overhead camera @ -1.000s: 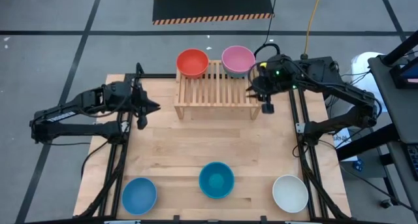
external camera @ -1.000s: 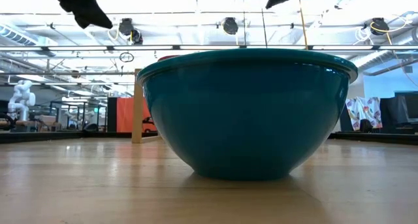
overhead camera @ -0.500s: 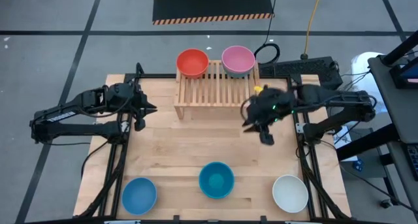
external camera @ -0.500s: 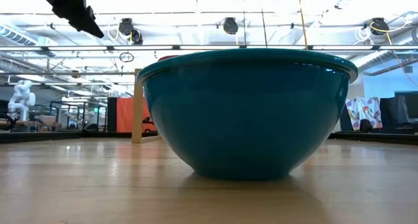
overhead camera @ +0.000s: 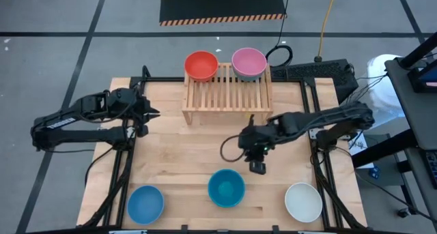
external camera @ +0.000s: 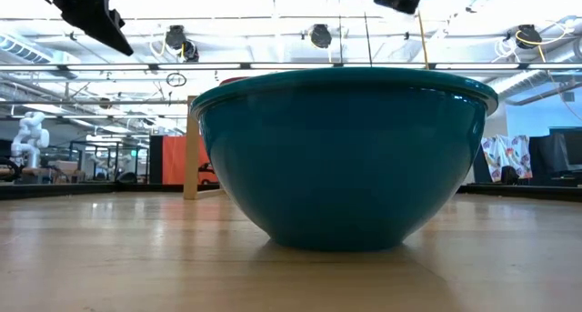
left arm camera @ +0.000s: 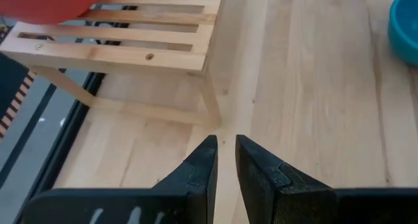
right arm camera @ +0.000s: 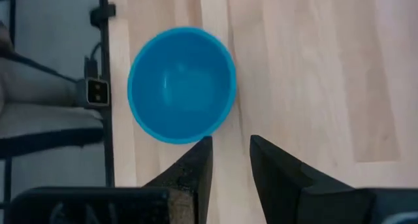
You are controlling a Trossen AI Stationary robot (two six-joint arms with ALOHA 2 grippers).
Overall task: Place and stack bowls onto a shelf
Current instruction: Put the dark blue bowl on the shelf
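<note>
A red bowl and a pink bowl sit side by side on the far part of the slatted wooden shelf. A teal bowl, a light blue bowl and a white bowl stand on the table near its front edge. No dark green bowl is in view. My right gripper hovers above the table just far-right of the teal bowl, empty, its fingers a little apart. My left gripper waits left of the shelf, part open and empty.
The teal bowl fills the low view. The right wrist view looks down on the teal bowl near the table's edge. Bare wood lies between the shelf and the front row of bowls. Black frame rails run along both table sides.
My right gripper has left the shelf's right end, beside the pink bowl, and swung toward the table's near edge and left, to a spot close above the teal bowl. The bowls have not moved.
</note>
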